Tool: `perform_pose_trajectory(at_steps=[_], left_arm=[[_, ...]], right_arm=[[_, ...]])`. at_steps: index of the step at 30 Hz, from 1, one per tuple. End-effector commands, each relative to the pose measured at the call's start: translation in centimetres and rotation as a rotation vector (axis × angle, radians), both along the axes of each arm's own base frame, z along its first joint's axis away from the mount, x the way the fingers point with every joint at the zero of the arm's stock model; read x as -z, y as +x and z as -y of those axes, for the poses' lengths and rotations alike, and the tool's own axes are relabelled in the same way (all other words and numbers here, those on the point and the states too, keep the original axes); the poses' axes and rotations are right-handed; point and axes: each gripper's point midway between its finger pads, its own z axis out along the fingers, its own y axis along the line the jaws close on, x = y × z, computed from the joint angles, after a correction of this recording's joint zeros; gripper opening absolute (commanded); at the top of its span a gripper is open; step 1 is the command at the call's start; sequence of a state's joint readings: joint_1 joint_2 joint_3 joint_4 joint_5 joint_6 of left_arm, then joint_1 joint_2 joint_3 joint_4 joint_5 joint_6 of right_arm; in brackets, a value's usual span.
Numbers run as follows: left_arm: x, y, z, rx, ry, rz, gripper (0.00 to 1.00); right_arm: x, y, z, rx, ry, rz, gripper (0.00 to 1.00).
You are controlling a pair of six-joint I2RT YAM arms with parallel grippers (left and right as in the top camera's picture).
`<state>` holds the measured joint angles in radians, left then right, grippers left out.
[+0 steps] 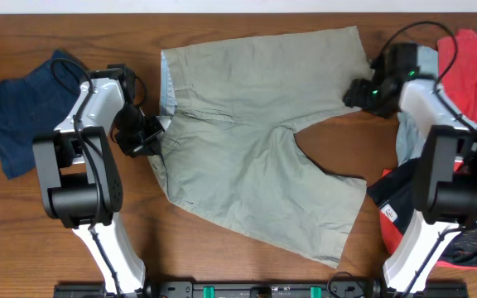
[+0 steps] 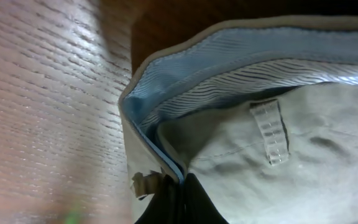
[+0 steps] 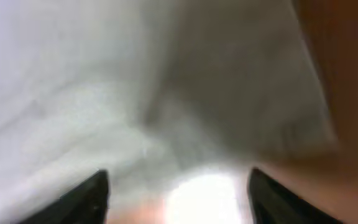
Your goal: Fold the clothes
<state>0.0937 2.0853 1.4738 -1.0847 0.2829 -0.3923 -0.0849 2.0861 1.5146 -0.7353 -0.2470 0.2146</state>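
**Left gripper point(image 2: 178, 200) clamps waistband of khaki shorts point(image 1: 263, 141) on wooden table**

Dark fingers of the left gripper sit pressed together on the waistband point(image 2: 241, 56) edge, with the pale blue striped lining folded open just above them and a belt loop point(image 2: 270, 133) on the khaki cloth beside it. The right gripper point(image 3: 179, 198) stands with its fingers point(image 3: 95, 194) wide apart at the hem of the far leg. Blurred pale fabric fills its wrist view, and whether the fingers touch the cloth cannot be told.

The shorts lie spread flat across the middle of the table point(image 1: 48, 248), waistband toward the left arm and both legs toward the right. Navy shorts point(image 1: 19, 116) lie crumpled behind the left arm, apart from the khaki pair. A red garment point(image 1: 470, 62), a light-blue garment point(image 1: 410, 141) and a black garment point(image 1: 400, 194) are heaped around and under the right arm, the black one just beside the near leg's hem.

Brown wood grain shows on all sides, with glare on it in the left wrist view.

Both arms rise from bases at the near table edge, reach away and bend inward toward the shorts.
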Motion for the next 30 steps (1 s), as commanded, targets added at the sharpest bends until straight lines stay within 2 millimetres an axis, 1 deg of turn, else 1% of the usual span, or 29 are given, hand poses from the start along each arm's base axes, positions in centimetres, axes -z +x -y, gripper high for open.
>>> perform_pose_trajectory(at_steps=[1,2,5,8,10,13,17,20,21,22,23,24,25,26,27,30], left_arm=[[0.2,-0.5,0.2,-0.005,-0.013,-0.026,0.06],[0.2,-0.8,0.2,-0.005,-0.014,-0.035,0.06],[0.0,-1.5,0.3,0.001,-0.017,-0.066,0.06],[-0.1,-2.4,-0.3,0.019,0.014,-0.101,0.06],[-0.2,-3.0,-0.8,0.029,0.047,-0.125,0.06],[-0.2,-3.2,-1.0,0.039,0.054,-0.134,0.06],[-0.3,-3.3,-1.0,0.039,0.053,-0.138,0.06],[-0.3,-3.5,-1.0,0.039,0.052,-0.145,0.06],[-0.4,-3.5,-1.0,0.039,0.052,-0.148,0.06],[-0.4,-3.6,-1.0,0.040,0.052,-0.149,0.06],[-0.4,-3.6,-1.0,0.040,0.052,-0.149,0.06],[-0.4,-3.5,-0.9,0.039,0.052,-0.148,0.06],[-0.3,-3.5,-0.9,0.040,0.052,-0.146,0.06],[-0.3,-3.4,-0.9,0.040,0.052,-0.140,0.06],[-0.2,-3.2,-0.9,0.040,0.053,-0.132,0.06],[0.1,-2.1,-0.6,0.042,0.048,-0.088,0.06]], right_arm=[[-2.2,-1.8,-1.8,-0.129,0.040,-0.071,0.79],[-2.2,-3.9,-2.2,-0.172,0.047,-0.148,0.81],[-2.1,-8.5,-3.4,-0.284,0.063,-0.309,0.86],[-2.1,-12.3,-4.6,-0.422,0.080,-0.426,0.87],[-2.0,-14.2,-5.2,-0.489,0.088,-0.484,0.87],[-1.4,-16.0,-5.6,-0.532,0.074,-0.544,0.86],[-0.3,-17.6,-5.8,-0.573,0.031,-0.590,0.86],[0.8,-18.4,-5.6,-0.604,-0.008,-0.608,0.84],[1.3,-18.5,-5.5,-0.608,-0.021,-0.608,0.80],[1.7,-18.6,-5.4,-0.612,-0.032,-0.604,0.74],[2.2,-18.4,-5.3,-0.614,-0.046,-0.591,0.62],[2.6,-18.1,-5.2,-0.609,-0.060,-0.576,0.40],[3.0,-17.6,-5.1,-0.586,-0.078,-0.557,0.21],[3.4,-16.7,-4.9,-0.543,-0.104,-0.534,0.07],[3.7,-15.9,-4.7,-0.499,-0.128,-0.509,0.01],[4.4,-12.8,-4.5,-0.367,-0.166,-0.409,0.01]])
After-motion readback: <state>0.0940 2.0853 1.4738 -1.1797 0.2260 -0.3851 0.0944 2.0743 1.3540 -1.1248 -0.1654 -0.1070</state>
